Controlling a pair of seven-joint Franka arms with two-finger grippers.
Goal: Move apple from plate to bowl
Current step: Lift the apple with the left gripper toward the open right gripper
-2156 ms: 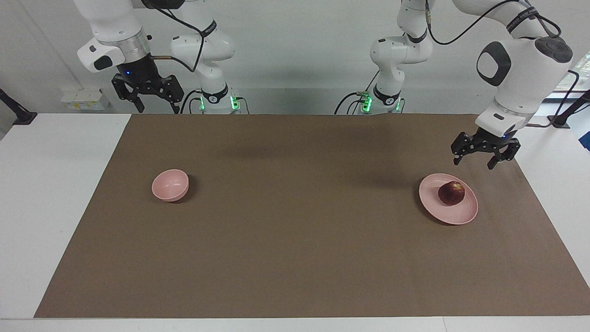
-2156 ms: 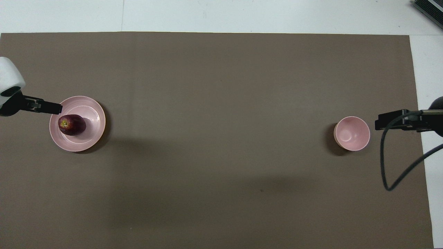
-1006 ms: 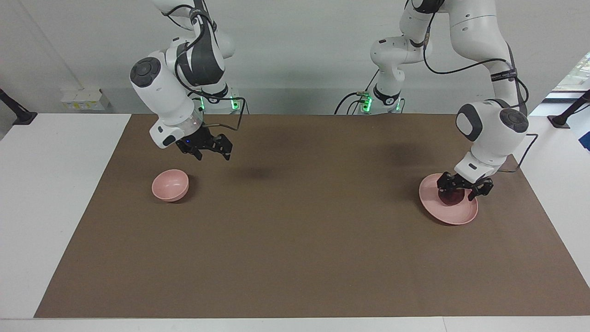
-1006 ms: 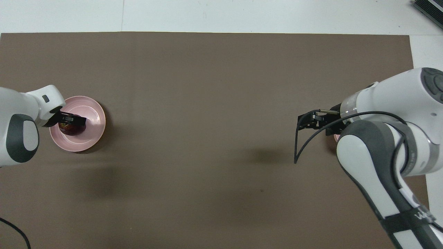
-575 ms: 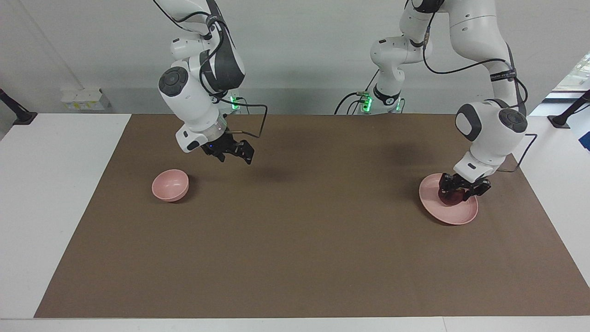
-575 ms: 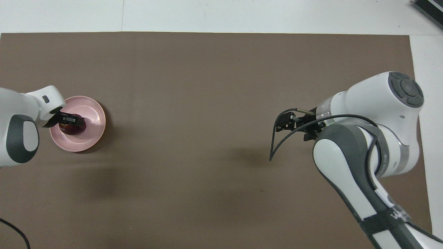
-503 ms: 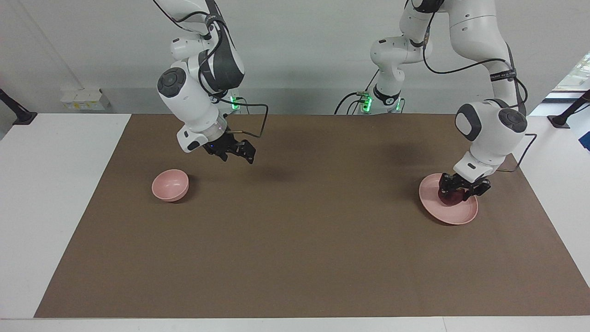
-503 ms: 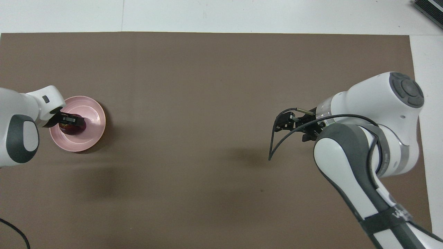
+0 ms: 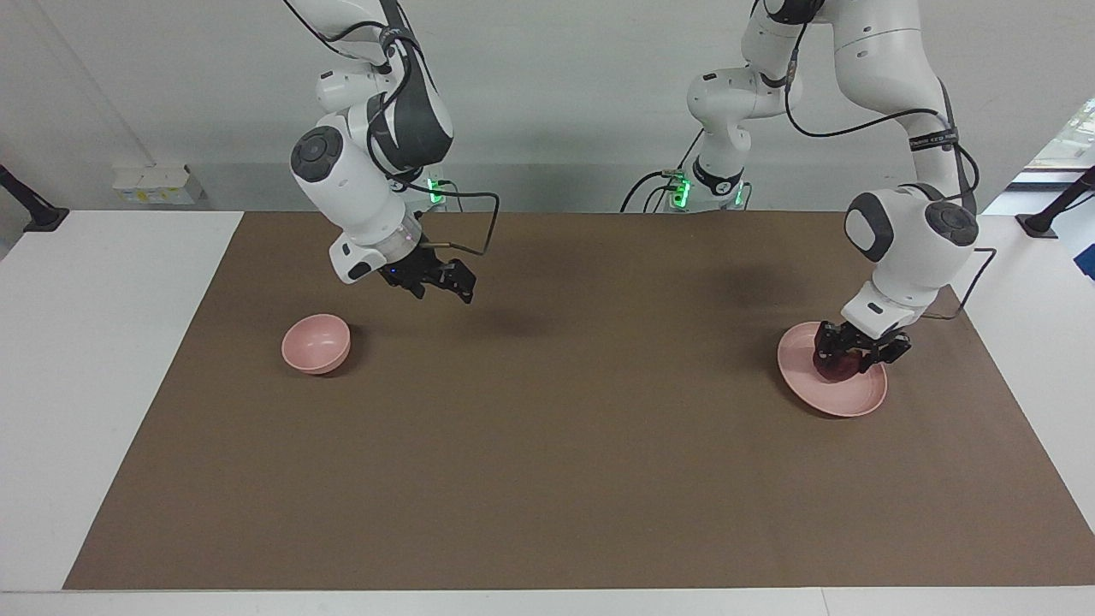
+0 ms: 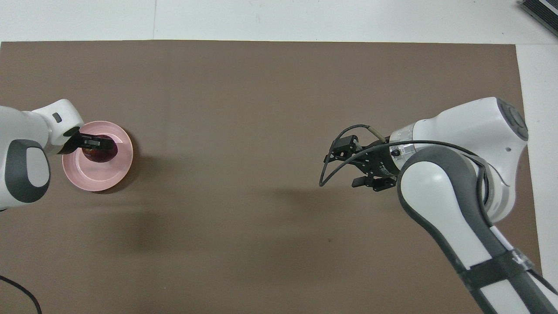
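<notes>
The dark red apple [image 9: 835,366] is between the fingers of my left gripper [image 9: 849,358], which is shut on it low over the pale pink plate [image 9: 858,400] at the left arm's end of the mat. In the overhead view the apple [image 10: 103,154] sits under the left gripper [image 10: 96,145], over the plate [image 10: 98,178]. The small pink bowl [image 9: 316,342] stands at the right arm's end. My right gripper [image 9: 443,293] is open and empty in the air over the mat, beside the bowl toward the table's middle. In the overhead view the right gripper [image 10: 351,165] shows and the right arm hides the bowl.
A brown mat [image 9: 547,445] covers most of the white table [image 9: 94,359]. A black cable loops from the right wrist [image 10: 331,168].
My left gripper came down on the apple, shut on it, and has now shifted it slightly upward on the plate. My right arm swung down past the bowl toward the table's middle.
</notes>
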